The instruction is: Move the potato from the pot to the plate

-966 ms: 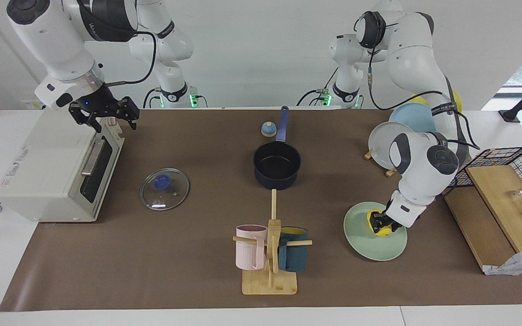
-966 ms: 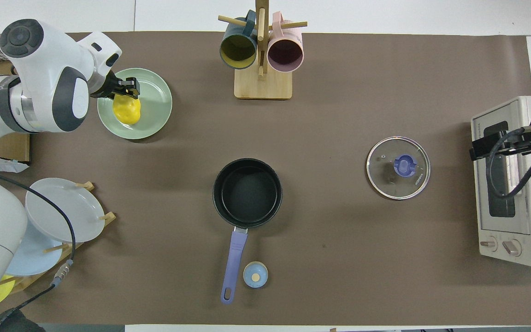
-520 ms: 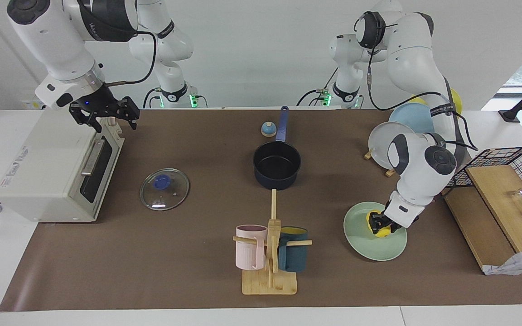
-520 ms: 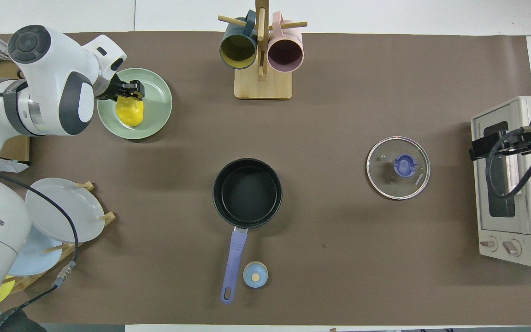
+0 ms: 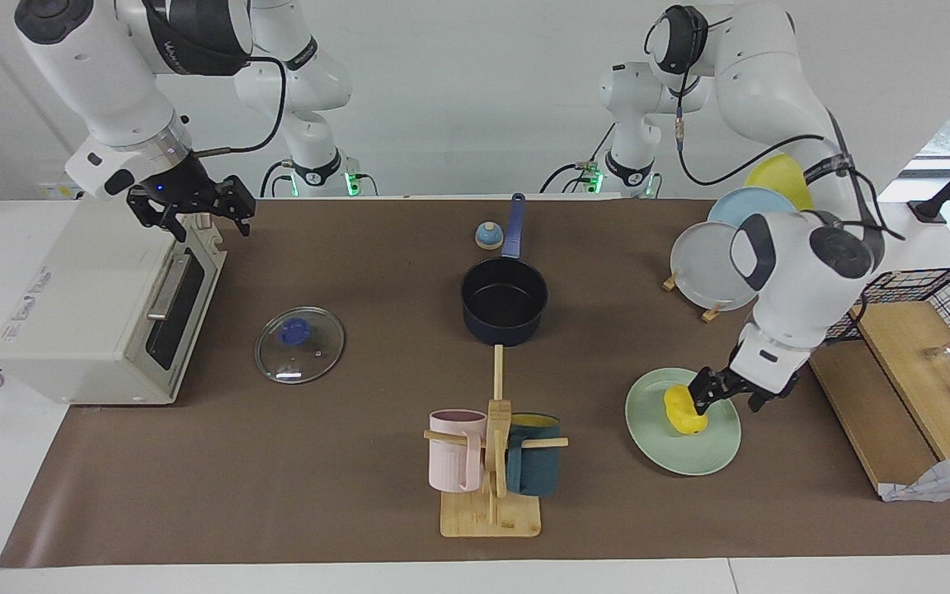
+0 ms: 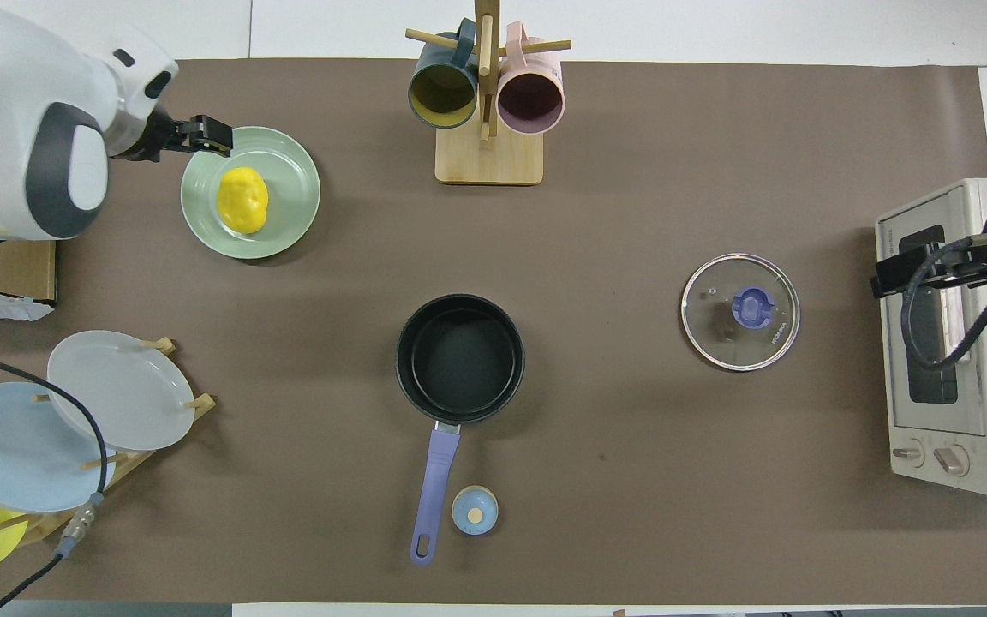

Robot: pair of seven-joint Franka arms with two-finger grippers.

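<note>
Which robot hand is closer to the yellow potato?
The left hand. It is over the plate's rim, right beside the potato. The right hand waits over the toaster oven at the right arm's end.

The potato [image 6: 242,200] looks like glossy yellow plastic, lumpy on its surface. It lies on a smooth mint-green plate [image 6: 292,171] with a soft sheen. The pot [image 6: 460,358] has a matt black inside and a smooth blue handle. A matt brown paper-like sheet [image 6: 631,480] covers the desk. The pot lid [image 6: 740,312] is clear glass with a metal rim. The mug rack [image 6: 488,137] is pale bare wood.
</note>
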